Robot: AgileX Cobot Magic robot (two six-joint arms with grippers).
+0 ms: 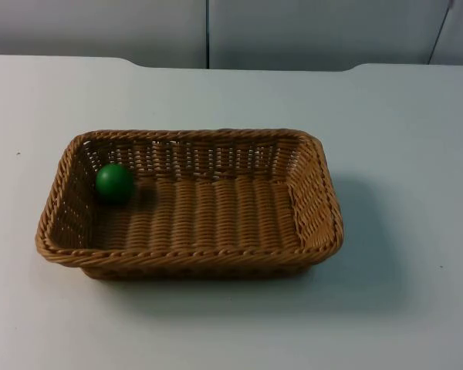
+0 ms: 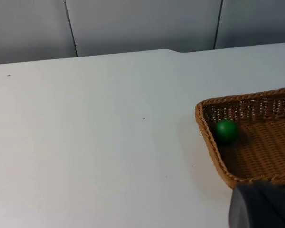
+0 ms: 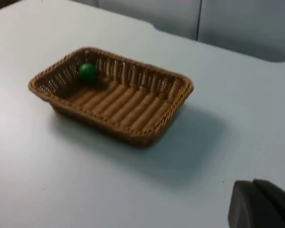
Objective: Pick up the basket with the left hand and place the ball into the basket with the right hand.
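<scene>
1. Wicker basket (image 1: pixel 316 193): you have one rectangular, tan woven basket resting flat on the white table (image 1: pixel 417 154), near the middle of the top view, with its long sides running across the picture.
2. Green ball (image 1: pixel 114 183): you will find it inside the basket, on the woven floor in the far left corner, against or just beside the side wall. Your left wrist view and right wrist view both show it in that same corner.
3. Left gripper (image 2: pixel 261 206): only a dark fingertip is before you in the left wrist view, just below the basket's near rim. You cannot tell how wide it stands; it has hold of nothing that shows.
4. Right gripper (image 3: pixel 261 204): a dark fingertip in the right wrist view, well apart from the basket, over bare table. Its spread cannot be told either; nothing shows in its grasp.
5. Grey partition wall (image 1: pixel 309 31): it closes the table's far edge.
</scene>
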